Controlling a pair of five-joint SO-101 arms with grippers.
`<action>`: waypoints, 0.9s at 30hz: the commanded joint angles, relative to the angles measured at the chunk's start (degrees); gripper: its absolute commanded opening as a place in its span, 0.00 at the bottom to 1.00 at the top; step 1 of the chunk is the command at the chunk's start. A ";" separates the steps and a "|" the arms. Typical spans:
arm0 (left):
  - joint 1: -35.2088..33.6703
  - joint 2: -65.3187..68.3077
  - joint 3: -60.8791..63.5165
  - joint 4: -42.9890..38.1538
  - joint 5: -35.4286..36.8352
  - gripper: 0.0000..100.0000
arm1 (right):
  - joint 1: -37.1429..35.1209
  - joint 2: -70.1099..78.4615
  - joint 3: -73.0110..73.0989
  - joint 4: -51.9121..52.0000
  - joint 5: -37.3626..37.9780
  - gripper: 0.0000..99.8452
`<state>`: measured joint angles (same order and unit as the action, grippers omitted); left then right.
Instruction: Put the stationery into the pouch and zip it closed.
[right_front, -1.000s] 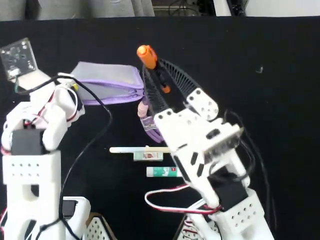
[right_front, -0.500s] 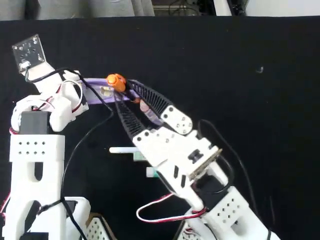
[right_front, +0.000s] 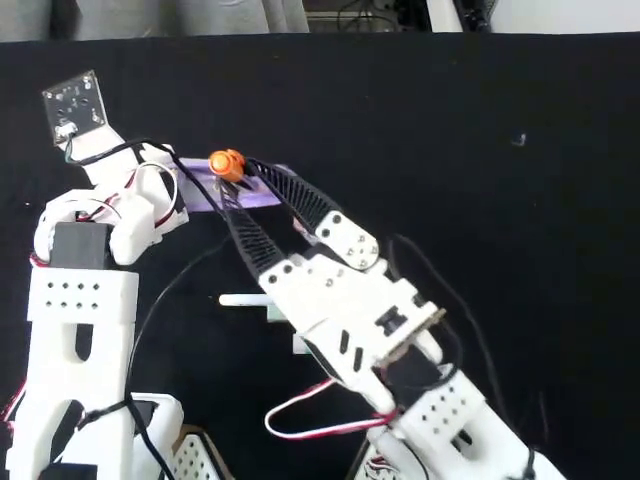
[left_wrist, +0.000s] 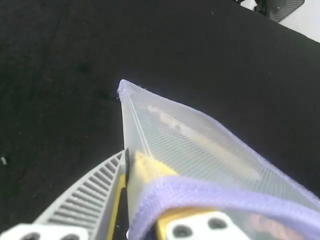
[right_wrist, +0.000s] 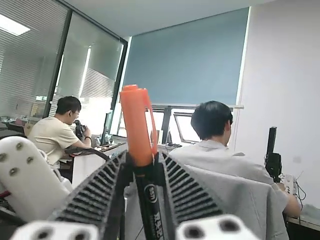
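Left gripper (right_front: 172, 183): jaws clenched on the edge of the purple mesh pouch (left_wrist: 200, 150), at the rear left of the black worktop (right_front: 480, 150). Just right of it is the orange-capped pen (right_wrist: 136, 130), grasped in the right gripper (right_wrist: 144, 160), cap at the pouch; contact unclear. A white pen (right_front: 240, 299) lies nearer the arm bases.

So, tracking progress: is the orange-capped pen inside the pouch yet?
Out: the right gripper clamps the orange-capped pen, cap fully visible by the pouch.
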<state>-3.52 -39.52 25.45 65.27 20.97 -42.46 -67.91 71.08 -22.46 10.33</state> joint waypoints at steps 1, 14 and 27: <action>0.66 -0.62 -0.84 -1.67 0.70 0.03 | -0.35 7.16 -2.15 -5.36 0.09 0.01; -2.95 -0.79 -0.84 -1.58 0.88 0.03 | 2.37 15.87 1.01 -9.85 0.00 0.02; -3.03 -0.35 -0.84 -1.58 0.88 0.03 | 1.32 15.96 1.10 -9.67 0.00 0.17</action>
<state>-5.98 -39.52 25.45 65.27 20.97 -41.05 -52.26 72.57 -31.43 10.33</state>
